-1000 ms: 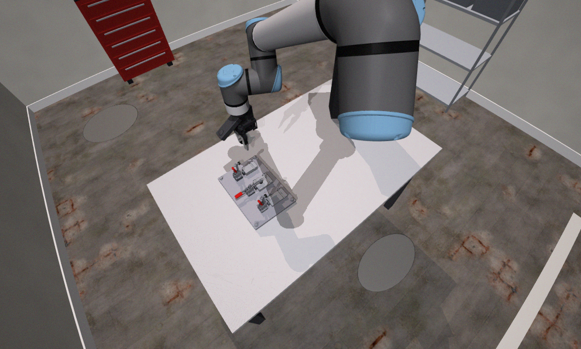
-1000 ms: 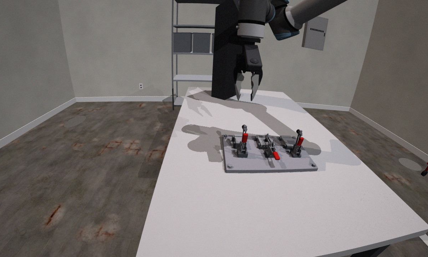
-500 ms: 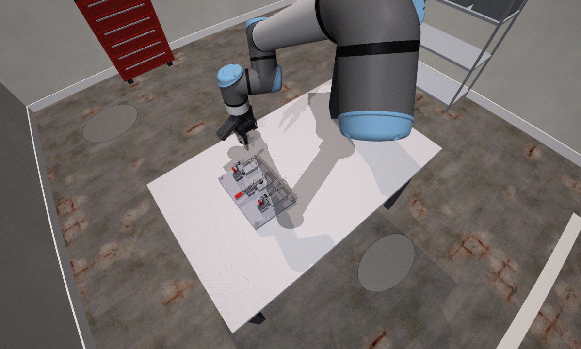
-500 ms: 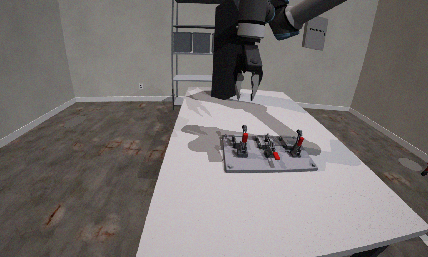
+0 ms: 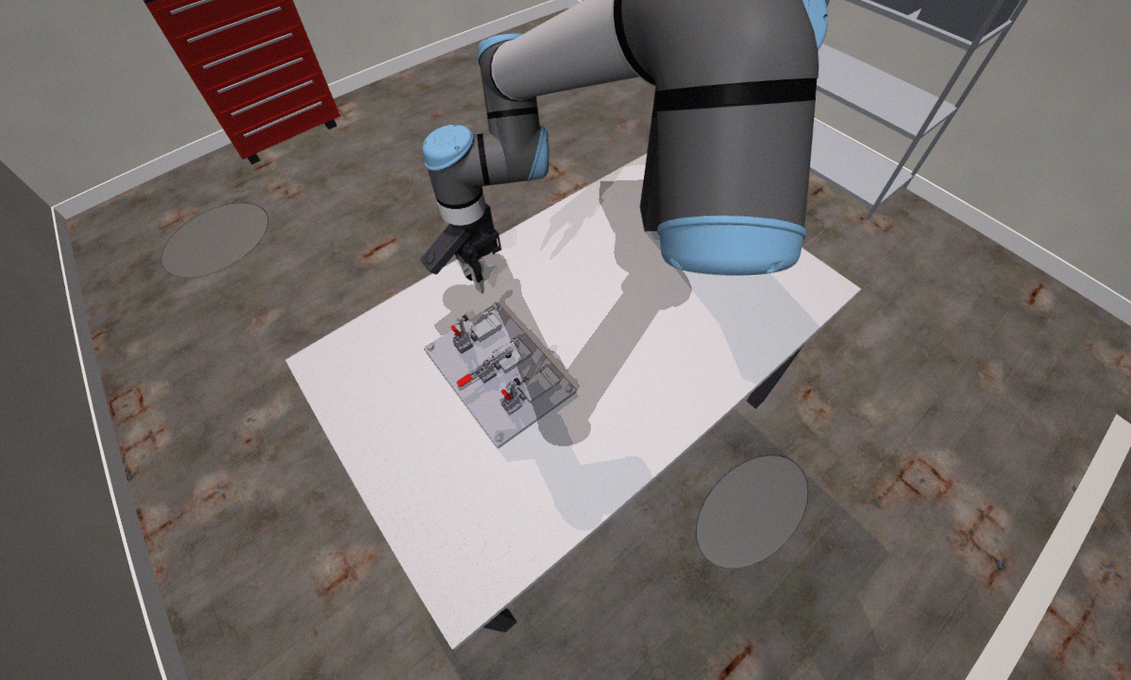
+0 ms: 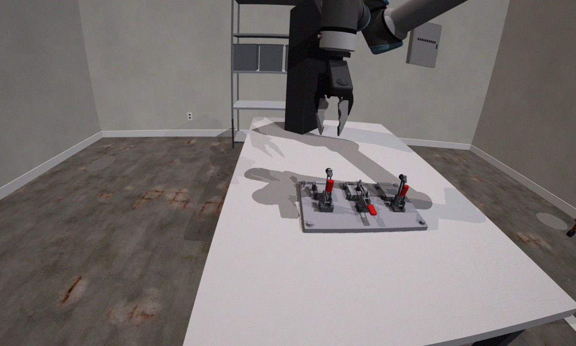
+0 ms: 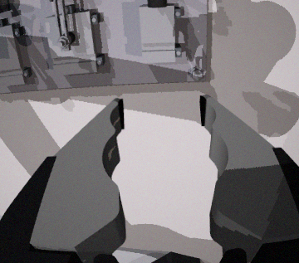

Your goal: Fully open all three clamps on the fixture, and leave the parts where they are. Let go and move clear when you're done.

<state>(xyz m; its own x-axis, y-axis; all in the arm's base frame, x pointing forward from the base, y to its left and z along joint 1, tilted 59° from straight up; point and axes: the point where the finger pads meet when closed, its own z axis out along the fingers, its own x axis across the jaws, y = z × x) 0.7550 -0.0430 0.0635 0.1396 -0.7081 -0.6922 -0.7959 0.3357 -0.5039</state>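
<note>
Nowhere legible writing or brand marks. Gripper hanging above bench, jaws partly closed with clear gap, gripping nothing, touching nothing. Fixture flat on bench, below and ahead of jaws, well apart. Outer two red clamp handles upright, middle one lying flat.

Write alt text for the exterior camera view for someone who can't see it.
A robot gripper, fingers partly closed on nothing, hangs above the far end of a white table. Nearer the camera, a grey fixture plate carries three red-handled clamps: the outer two handles upright, the middle one lying flat.
</note>
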